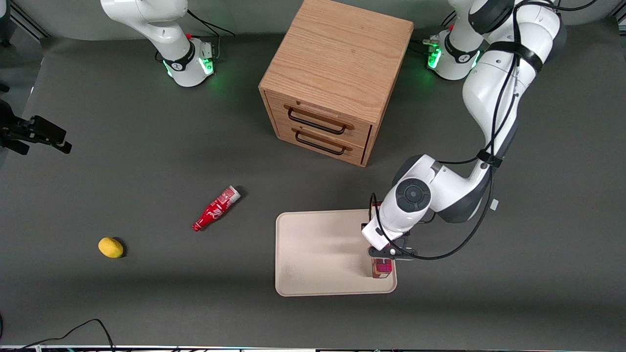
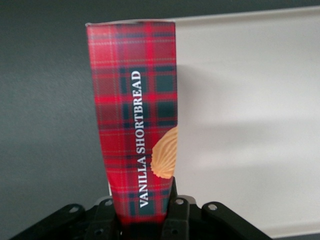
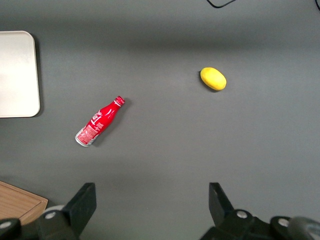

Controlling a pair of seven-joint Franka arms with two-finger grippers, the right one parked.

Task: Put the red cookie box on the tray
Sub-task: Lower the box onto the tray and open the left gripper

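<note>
The big wooden drawer cabinet (image 1: 337, 78) is sitting farthest from the front camera. Nearer to that camera, the cream tray (image 1: 318, 252) is lying flat on the gray table (image 1: 146, 146). The left arm's gripper (image 1: 384, 254) is hanging over the tray's edge toward the working arm's end, and it is squeezing the red cookie box (image 2: 137, 125) tight between its fingers (image 2: 177, 212). The box is held with its long side level along the tray's edge. A small red bottle (image 1: 216, 208) is lying on its side toward the parked arm's end. A little yellow lemon (image 1: 110, 247) is resting farther that way.
</note>
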